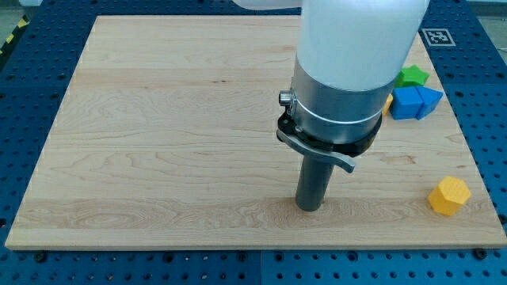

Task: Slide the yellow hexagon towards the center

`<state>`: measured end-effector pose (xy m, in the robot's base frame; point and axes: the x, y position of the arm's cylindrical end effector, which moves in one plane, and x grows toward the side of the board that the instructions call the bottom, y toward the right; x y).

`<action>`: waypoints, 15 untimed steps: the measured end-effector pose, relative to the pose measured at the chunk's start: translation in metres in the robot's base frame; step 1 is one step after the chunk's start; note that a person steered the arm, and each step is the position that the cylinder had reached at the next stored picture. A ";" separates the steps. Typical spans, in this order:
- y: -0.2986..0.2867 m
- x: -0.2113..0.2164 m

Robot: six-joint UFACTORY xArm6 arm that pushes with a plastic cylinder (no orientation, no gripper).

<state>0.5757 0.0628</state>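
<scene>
Yellow is the colour that matters: the yellow hexagon (449, 195) sits near the wooden desk's (158, 142) lower right corner, close to the view's bottom edge. My tip (310, 207) rests on the desk well to the hexagon's left, not touching it, so it is on the wrong side for a push inward. To do this well I judge the tip should circle below or above the hexagon, settle just on its right, then press squarely through its middle so it slides leftward and a little upward without spinning off (a glancing contact would likely skew it). There are no fingers on this rod, so nothing is held. Above the hexagon, well apart, stand a blue block (415, 102) and a green block (412, 76) touching it; neither lies across the intended path.
</scene>
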 end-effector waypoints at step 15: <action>0.141 -0.019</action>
<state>0.5562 0.2036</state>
